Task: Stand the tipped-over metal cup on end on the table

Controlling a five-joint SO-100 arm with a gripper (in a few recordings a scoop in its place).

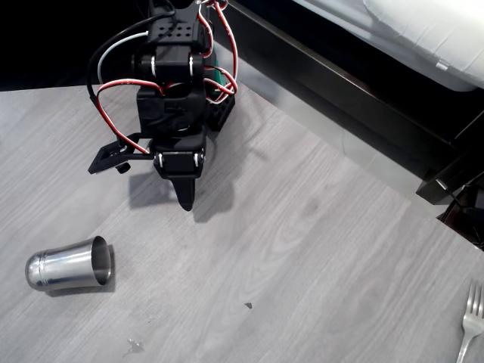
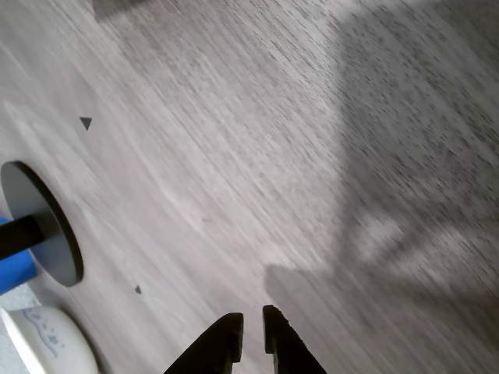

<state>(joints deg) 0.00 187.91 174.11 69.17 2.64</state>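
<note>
The metal cup [image 1: 69, 264] lay tipped on its side on the table [image 1: 302, 249], its wide rim turned toward the middle of the tabletop and its narrower, ridged base pointing toward the left edge of the overhead view. It looked to me like a light, thin-walled steel tumbler: stiff enough not to give under a squeeze, but polished and round, so I judged it would be slippery and ready to roll away if nudged from the side. The best hold, I thought, would be across the rim, one finger inside the mouth and one outside on the wall, or else a pinch across the body near the ridged band where the surface offers a little more bite. The gripper [image 1: 186, 198] hung above the bare wood well apart from the cup, up and to the right of the cup's rim in the overhead view, with its tip pointing down the table rather than at the cup. In the wrist view the two dark fingertips [image 2: 226, 336] stood nearly together, only a thin slit between them, with nothing held, and bare grey grain lay ahead of them. A silver fork [image 1: 470, 321] rested far off on the opposite side of the cup from its base, near the table's right edge, clear of any reach toward the cup.
</note>
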